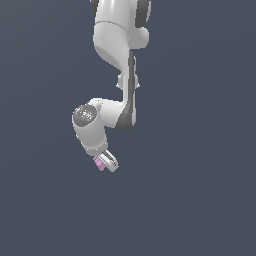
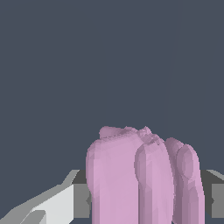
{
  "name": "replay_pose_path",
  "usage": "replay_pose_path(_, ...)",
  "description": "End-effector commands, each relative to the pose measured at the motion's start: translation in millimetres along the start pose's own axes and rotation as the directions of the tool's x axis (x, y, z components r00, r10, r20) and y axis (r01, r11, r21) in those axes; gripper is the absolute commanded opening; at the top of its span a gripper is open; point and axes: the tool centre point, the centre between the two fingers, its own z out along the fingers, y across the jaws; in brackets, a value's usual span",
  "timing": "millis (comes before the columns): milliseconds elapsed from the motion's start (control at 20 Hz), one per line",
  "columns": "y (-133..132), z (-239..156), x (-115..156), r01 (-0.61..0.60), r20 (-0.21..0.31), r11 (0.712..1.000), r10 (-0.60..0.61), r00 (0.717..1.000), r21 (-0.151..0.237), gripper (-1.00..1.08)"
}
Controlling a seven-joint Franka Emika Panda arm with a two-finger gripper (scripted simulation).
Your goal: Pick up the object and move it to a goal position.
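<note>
Pink ribbed object (image 2: 140, 179) is gripped between the fingers of the gripper (image 1: 106, 163), its ribs running along them. No goal mark is seen.

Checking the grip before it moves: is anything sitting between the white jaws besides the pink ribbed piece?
No. In the wrist view only the pale pink ribbed blocky piece fills the gap; the gripper holds nothing else.

You're looking at a glossy white arm (image 1: 112, 45) with rounded, chunky links, dark grey bands at the joints, and a dark round cap (image 1: 84, 114) on one joint. The gripper (image 1: 106, 161) is white with grey fingers (image 2: 52, 205).
</note>
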Motion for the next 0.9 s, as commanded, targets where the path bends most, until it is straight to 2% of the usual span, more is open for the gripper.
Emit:
replay_pose_path(0, 2.8, -13.9, 6.8, -0.001, -0.001, 1.0, 0.001, 1.0, 0.001, -1.0)
replay_pose_path(600, 21.4, -110.9, 55.0, -0.001, -0.002, 1.0, 0.001, 1.0, 0.0, -1.0)
replay_pose_path(850, 26.0, -138.9, 70.0, -0.001, -0.002, 1.0, 0.001, 1.0, 0.0, -1.0)
